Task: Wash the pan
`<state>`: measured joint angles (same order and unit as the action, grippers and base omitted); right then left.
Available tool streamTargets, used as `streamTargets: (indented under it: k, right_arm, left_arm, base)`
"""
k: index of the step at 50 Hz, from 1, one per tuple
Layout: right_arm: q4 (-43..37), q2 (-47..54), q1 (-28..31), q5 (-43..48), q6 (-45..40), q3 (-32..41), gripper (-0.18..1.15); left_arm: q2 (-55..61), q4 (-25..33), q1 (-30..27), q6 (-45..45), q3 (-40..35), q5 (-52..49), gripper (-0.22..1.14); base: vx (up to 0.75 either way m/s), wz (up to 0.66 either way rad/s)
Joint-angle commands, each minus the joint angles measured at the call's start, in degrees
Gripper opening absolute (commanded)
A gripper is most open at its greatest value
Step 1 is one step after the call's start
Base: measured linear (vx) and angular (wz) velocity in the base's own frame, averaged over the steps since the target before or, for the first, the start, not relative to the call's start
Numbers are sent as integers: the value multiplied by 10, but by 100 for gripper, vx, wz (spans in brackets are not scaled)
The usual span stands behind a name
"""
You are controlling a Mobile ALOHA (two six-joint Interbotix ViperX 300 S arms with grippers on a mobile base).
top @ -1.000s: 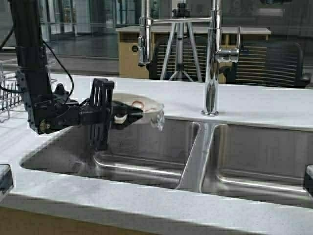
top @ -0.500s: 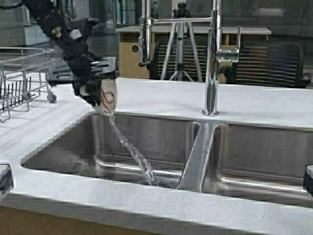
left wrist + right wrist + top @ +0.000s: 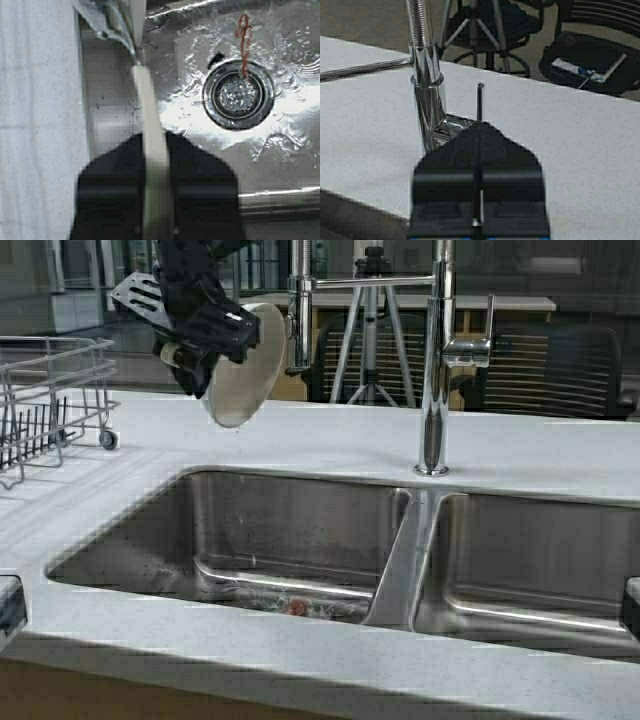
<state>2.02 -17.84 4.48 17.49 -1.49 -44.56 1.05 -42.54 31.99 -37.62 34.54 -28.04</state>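
My left gripper (image 3: pixel 222 332) is shut on the rim of the cream pan (image 3: pixel 246 368). It holds the pan on edge, high above the back left corner of the left sink basin (image 3: pixel 290 530), with the pan's inside facing me. In the left wrist view the pan's rim (image 3: pixel 149 115) runs edge-on between the black fingers (image 3: pixel 115 175). Below it are the wet basin floor, the drain (image 3: pixel 238 95) and a red squiggle (image 3: pixel 243 37). My right gripper (image 3: pixel 479 150) is shut and empty, high in front of the faucet (image 3: pixel 427 100), and is out of the high view.
A tall chrome faucet (image 3: pixel 435 360) with a pull-down sprayer (image 3: pixel 296 330) stands behind the divider of the double sink. A wire dish rack (image 3: pixel 50 390) sits on the counter at the left. Red residue (image 3: pixel 297 607) lies on the left basin floor.
My left arm lifted the pan from just over the basin, where water poured out of it, to high above the sink's back left. The stream has stopped.
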Motion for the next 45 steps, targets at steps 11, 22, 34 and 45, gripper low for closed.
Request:
streamTargets:
  k: [11,22,34,45]
  right_arm:
    - [-1,-8,0,11,-2,4,6]
    - [-1,-7,0,11,-2,4,6]
    - [-1,-7,0,11,-2,7,6]
    - [-1,-2,0,13,-1,9,6]
  left_arm:
    - [25,-5,0,8,-1,3,2]
    - [-69,-33,-59,65,-16,-22,2]
    - [-156,-26,-145,212,-30,-25,2]
    - [-176,22,-258,339,-75,-21,3]
  base:
    - [-1,-1]
    - [0,0]
    - [0,0]
    - [0,1]
